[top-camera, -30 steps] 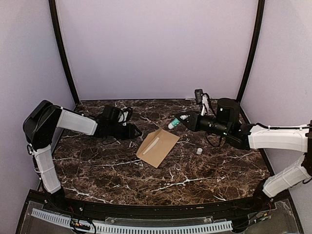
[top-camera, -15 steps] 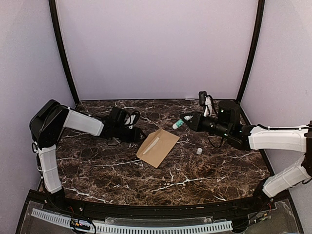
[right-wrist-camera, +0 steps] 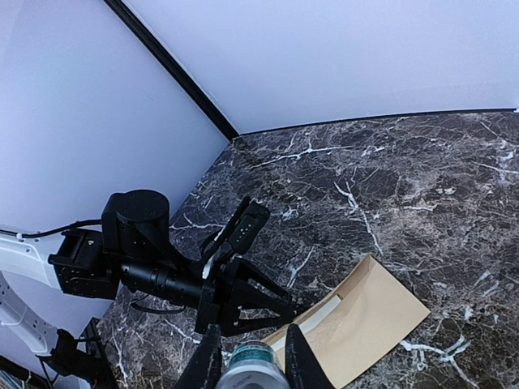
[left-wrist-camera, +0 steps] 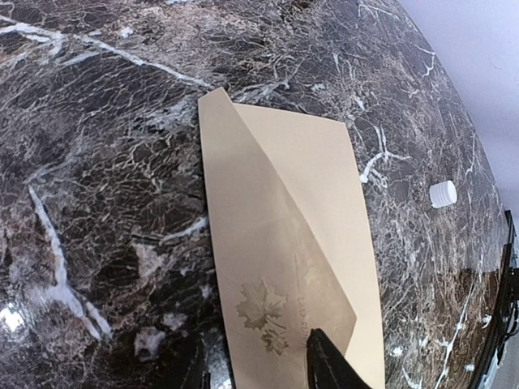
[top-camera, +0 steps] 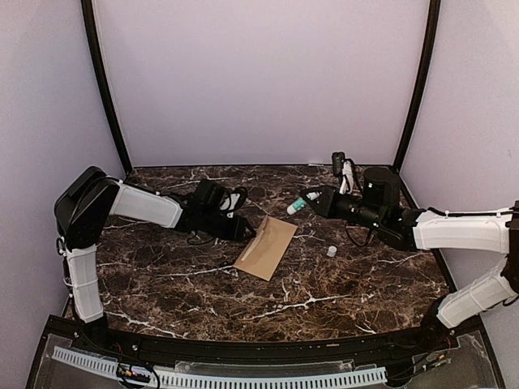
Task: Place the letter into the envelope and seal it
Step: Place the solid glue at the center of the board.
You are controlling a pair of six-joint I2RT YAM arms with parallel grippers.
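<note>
The tan envelope point(top-camera: 266, 247) lies flat mid-table, also in the left wrist view point(left-wrist-camera: 284, 243) and the right wrist view point(right-wrist-camera: 365, 320). Its flap is folded over, and a faint maple-leaf print point(left-wrist-camera: 261, 305) shows through it. A cream strip point(right-wrist-camera: 312, 318) runs along its left edge; whether this is the letter I cannot tell. My left gripper point(top-camera: 247, 232) is at the envelope's left corner, open, its fingers point(left-wrist-camera: 328, 365) either side of the flap's near end. My right gripper point(top-camera: 310, 200) hovers behind the envelope, shut on an uncapped glue stick point(right-wrist-camera: 253, 369).
A small white cap point(top-camera: 332, 251) stands on the marble table point(top-camera: 162, 284) right of the envelope, also seen in the left wrist view point(left-wrist-camera: 443, 194). Lilac walls and black corner posts point(top-camera: 105, 89) close in the back and sides.
My left gripper has slid right to the envelope's left corner, nudging it, and the pale strip is still visible. My right gripper with the glue stick shifted slightly right, then held.
</note>
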